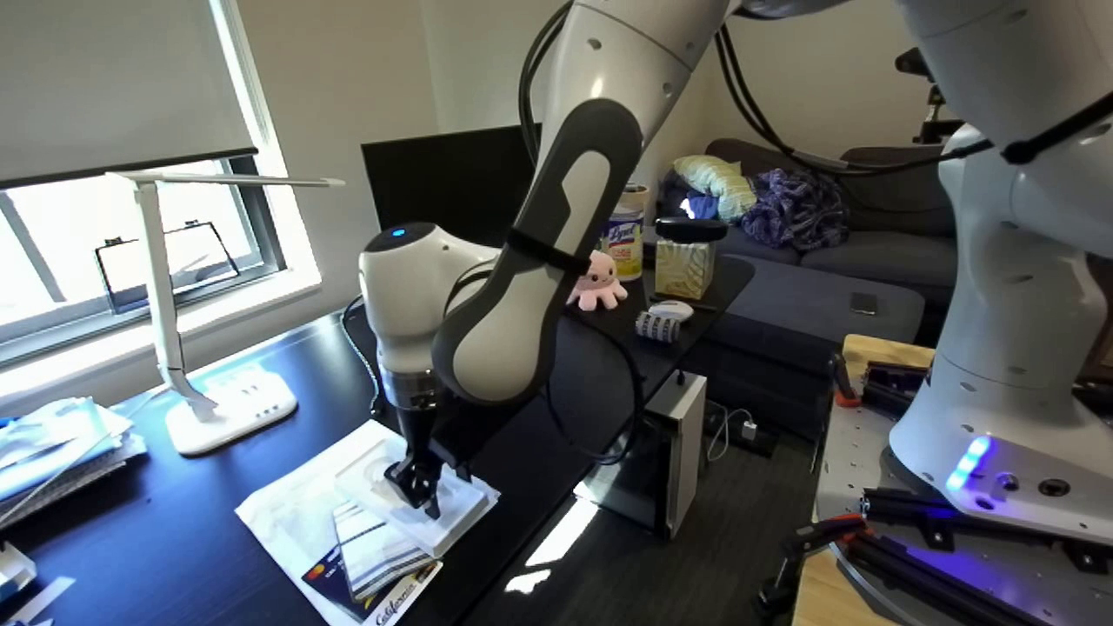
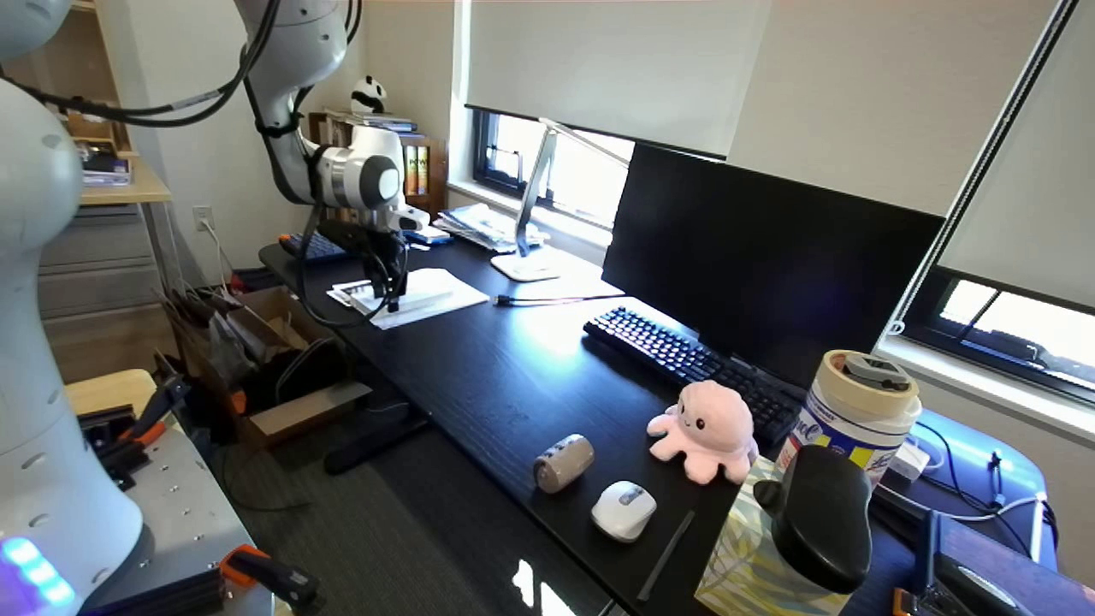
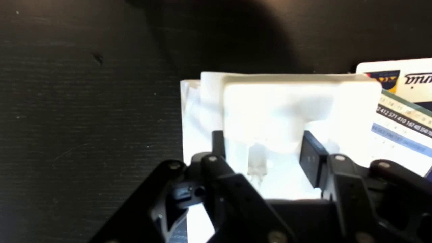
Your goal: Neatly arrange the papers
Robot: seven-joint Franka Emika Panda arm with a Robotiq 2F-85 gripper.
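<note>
White sheets (image 1: 278, 515) lie on the dark desk, also seen in an exterior view (image 2: 458, 291). A shallow white box or tray (image 1: 465, 519) rests on them; it fills the middle of the wrist view (image 3: 270, 111). A striped paper (image 1: 374, 543), a dark card (image 1: 323, 574) and a white "California" card (image 1: 409, 596) lie at one side, partly overlapped. My gripper (image 3: 263, 152) points down at the white box, fingers about half open. One finger is beside the box's left edge; the other is over its surface. They seem to have closed on it.
A white desk lamp (image 1: 228, 409) and a loose paper pile (image 1: 65, 443) stand nearby. The desk's front edge (image 1: 530, 513) runs close to the papers. A monitor (image 2: 761, 265), keyboard (image 2: 676, 351), pink octopus toy (image 2: 706, 428) and mouse (image 2: 624, 511) are farther along the desk.
</note>
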